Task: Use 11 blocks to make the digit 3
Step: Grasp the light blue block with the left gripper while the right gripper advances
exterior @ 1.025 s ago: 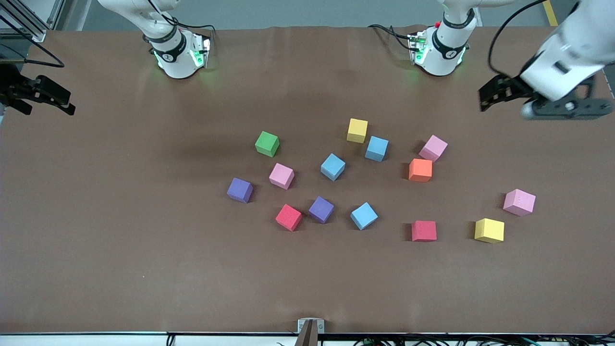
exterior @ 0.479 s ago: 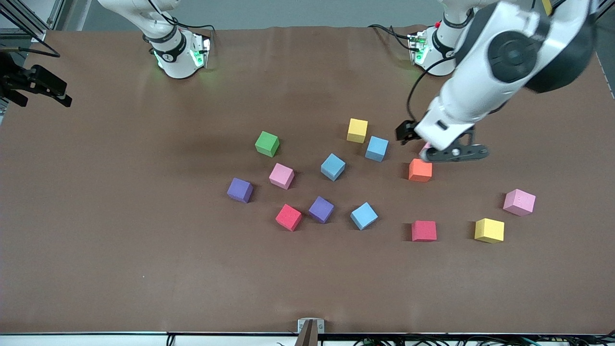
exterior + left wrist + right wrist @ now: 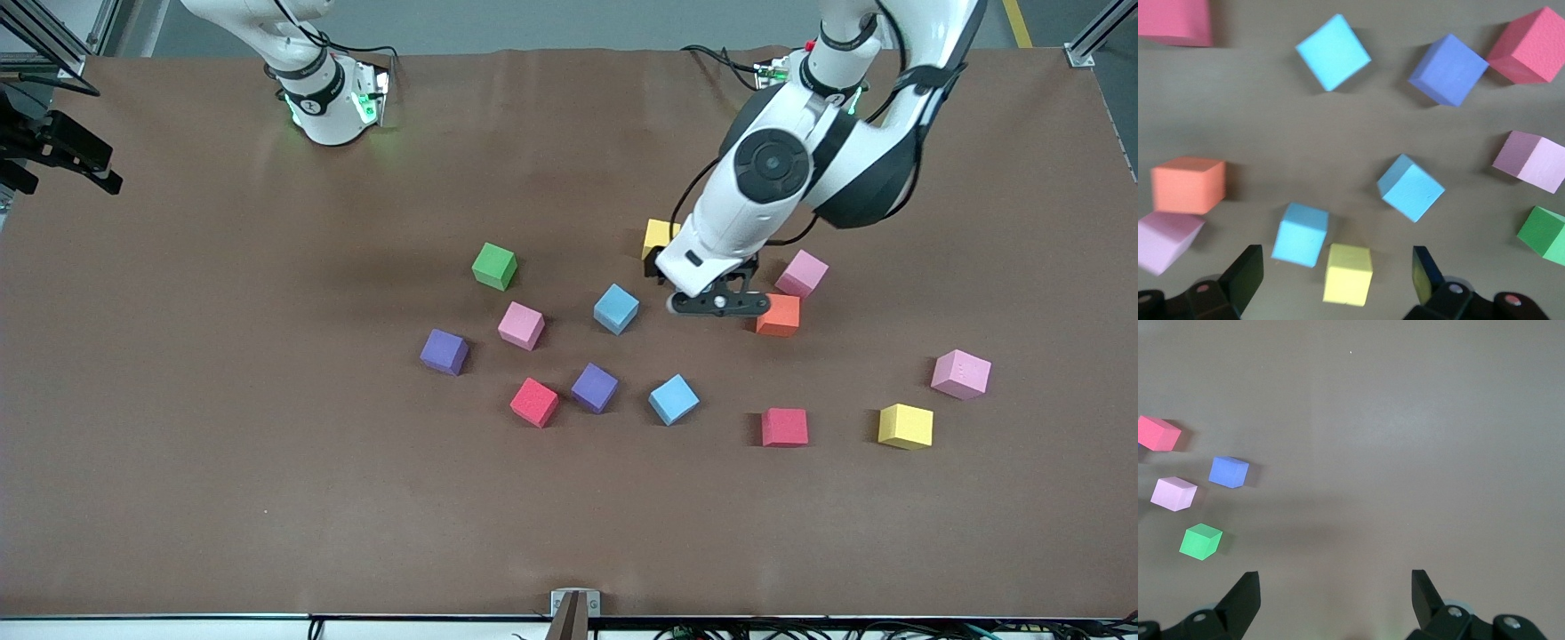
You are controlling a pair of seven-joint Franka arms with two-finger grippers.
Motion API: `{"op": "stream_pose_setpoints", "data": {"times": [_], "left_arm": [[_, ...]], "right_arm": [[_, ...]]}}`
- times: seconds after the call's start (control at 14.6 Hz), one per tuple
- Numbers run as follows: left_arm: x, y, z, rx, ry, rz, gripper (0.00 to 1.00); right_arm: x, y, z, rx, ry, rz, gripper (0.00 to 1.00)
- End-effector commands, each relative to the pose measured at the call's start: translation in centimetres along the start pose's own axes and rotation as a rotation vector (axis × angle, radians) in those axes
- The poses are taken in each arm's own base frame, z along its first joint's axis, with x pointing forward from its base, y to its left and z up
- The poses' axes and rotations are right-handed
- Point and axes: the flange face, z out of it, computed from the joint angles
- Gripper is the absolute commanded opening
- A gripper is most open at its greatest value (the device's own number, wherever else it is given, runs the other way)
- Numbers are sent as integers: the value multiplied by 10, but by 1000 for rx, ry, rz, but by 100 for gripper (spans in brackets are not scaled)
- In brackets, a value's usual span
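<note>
A: Front view, item: blocks, small matte foam cubes, scattered mid-table, no digit 3 begun. Handling?

B: Likely light, soft, grippy; pinch two flat sides. The left pincer (image 3: 711, 298) hovers over the light blue block, which it hides here, beside the orange cube (image 3: 778, 315).

A: Left wrist view?

B: Jaws wide, empty; light blue block (image 3: 1300, 234) and yellow block (image 3: 1347, 274) between the fingers.

A: Right wrist view?

B: Right pincer (image 3: 1331, 597) open, empty, waiting at the table's edge; green block (image 3: 1200, 541) well apart.

You are looking at a robotics lab: two white arm bases (image 3: 324, 98) bolted onto a brown-covered table (image 3: 178, 444), aluminium framing (image 3: 53, 44), loose cables (image 3: 711, 55).
</note>
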Motion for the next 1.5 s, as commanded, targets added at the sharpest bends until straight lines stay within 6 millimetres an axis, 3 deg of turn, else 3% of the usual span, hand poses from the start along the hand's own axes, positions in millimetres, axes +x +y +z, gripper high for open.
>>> {"op": "stream_pose_setpoints", "data": {"times": [0.0, 0.07, 0.21, 0.41, 0.55, 0.68, 1.03, 1.23, 1.44], "left_arm": [[7, 25, 35, 53, 70, 103, 99], [10, 30, 51, 52, 71, 123, 99], [-3, 55, 71, 53, 54, 180, 96], [-14, 72, 88, 78, 41, 300, 95], [-24, 86, 96, 86, 33, 360, 96], [-24, 93, 104, 79, 30, 375, 97], [-25, 97, 144, 91, -5, 459, 99], [-30, 105, 162, 114, 5, 503, 99], [-27, 108, 176, 107, 1, 508, 99]], "right_arm": [[19, 9, 23, -15, -43, 3, 100], [25, 10, 34, -13, -63, 6, 100], [37, 11, 57, -21, -105, 8, 100], [47, 5, 79, -20, -146, 21, 100], [52, -4, 88, -14, -151, 130, 100], [57, -33, 98, -20, -149, 215, 100], [69, -129, 136, -29, -140, 323, 100], [78, -170, 162, -4, -121, 350, 100], [86, -196, 186, -4, -108, 397, 100]]}}
